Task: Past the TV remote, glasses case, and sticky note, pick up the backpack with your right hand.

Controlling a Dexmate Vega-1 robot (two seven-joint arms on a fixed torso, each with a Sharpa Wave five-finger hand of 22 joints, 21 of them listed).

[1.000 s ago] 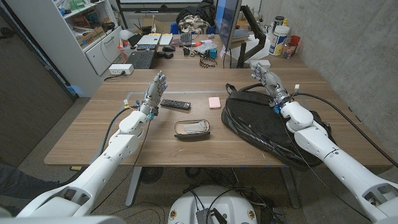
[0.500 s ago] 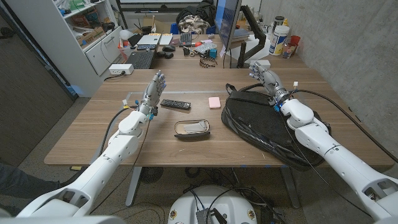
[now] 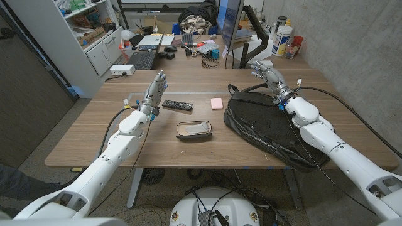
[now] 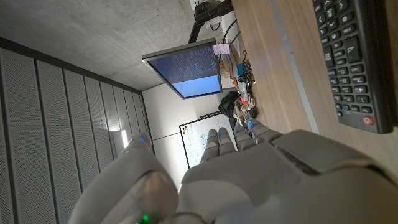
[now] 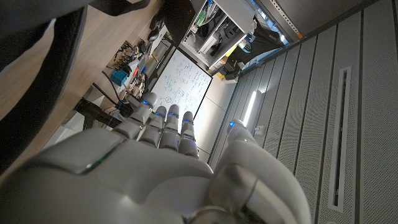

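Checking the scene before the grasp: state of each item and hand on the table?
Backpack: lying flat on the table, not held.
Right hand: above the backpack's far end, fingers extended, holding nothing.
Left hand: raised beside the remote, fingers apart, holding nothing.
Remote: lying flat, buttons up.
Glasses case: on the table; open or closed, cannot tell.
Sticky note: flat on the table.

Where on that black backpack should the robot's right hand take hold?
Probably the top loop handle at the far end of the backpack. The bag lies flat and floppy, and the handle stands clear of it. The right hand hovers just beyond it, so come from above there.
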